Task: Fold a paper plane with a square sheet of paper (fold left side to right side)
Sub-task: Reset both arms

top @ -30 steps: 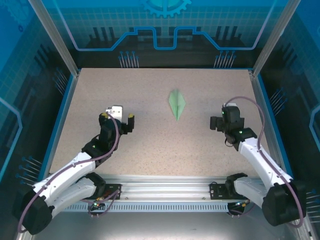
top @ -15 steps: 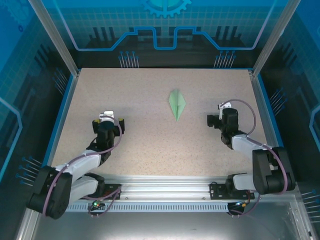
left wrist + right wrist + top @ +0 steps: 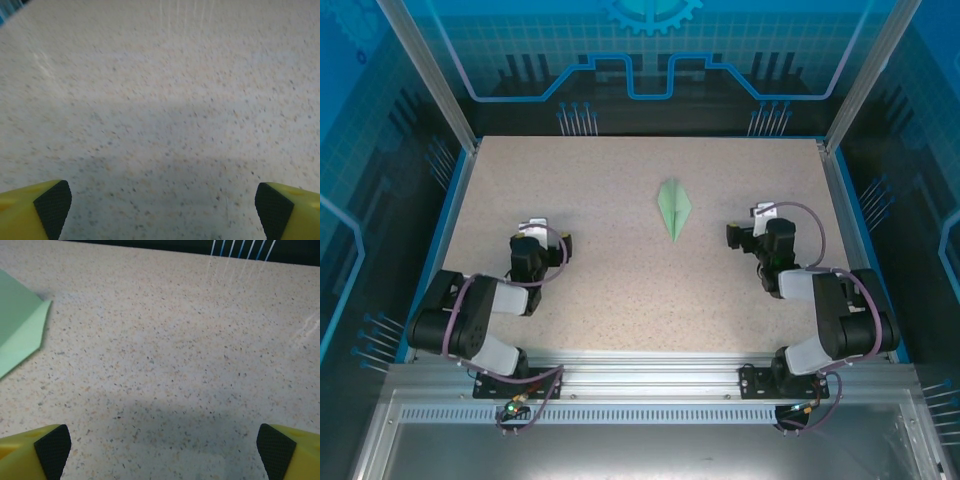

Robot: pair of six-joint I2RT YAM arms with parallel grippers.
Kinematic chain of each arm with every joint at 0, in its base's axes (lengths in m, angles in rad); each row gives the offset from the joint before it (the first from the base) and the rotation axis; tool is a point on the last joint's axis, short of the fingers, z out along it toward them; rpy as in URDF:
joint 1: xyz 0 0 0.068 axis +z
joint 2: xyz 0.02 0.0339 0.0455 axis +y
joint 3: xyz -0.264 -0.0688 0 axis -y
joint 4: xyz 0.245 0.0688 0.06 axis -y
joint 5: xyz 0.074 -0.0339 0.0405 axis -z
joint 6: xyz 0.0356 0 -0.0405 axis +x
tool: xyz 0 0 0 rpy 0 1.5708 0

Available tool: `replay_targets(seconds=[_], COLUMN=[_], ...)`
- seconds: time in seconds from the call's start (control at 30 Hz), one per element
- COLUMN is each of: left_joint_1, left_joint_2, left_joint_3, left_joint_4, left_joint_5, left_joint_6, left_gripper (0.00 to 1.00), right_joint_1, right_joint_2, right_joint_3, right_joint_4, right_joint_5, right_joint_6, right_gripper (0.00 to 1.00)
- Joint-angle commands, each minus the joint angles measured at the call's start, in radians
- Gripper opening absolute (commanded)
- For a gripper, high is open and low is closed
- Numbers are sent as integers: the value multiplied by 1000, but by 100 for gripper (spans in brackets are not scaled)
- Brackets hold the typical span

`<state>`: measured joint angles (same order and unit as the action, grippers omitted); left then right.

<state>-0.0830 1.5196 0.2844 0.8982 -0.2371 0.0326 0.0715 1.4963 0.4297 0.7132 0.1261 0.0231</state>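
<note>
No legible text, no labels or numbers, no brand marks

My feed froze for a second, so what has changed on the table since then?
Both arms folded back toward their bases. The left hand shifted slightly left, and the right hand edged slightly toward the paper plane. Nothing was taken hold of or let go. Both hands stayed open and empty, and the paper plane lies where it was, untouched on the table.
</note>
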Motion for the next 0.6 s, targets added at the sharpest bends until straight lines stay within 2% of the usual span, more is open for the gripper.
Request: replay_targets(seconds=[0.0,0.07,0.1,0.57], left_joint_1=[17,60,75,76], left_joint_2=[-6,-2,1,0], left_joint_3=[78,122,116,126], left_joint_4=[-15,-89,-75,-96], left_joint_5=[53,104,125,153], left_joint_6=[-8,-45,-52,-40], left_gripper=[99,99,99,99], right_joint_1=[-16,-16,-15,-2], right_joint_2=[6,5,5,7], right_joint_3=[-12,-12,-12,-6], right_joint_4=[62,61,61,54], right_joint_5=[-33,-33,-33,-24], right_joint_6=[-15,-15,-15,-29], right_gripper=[100,100,100,100])
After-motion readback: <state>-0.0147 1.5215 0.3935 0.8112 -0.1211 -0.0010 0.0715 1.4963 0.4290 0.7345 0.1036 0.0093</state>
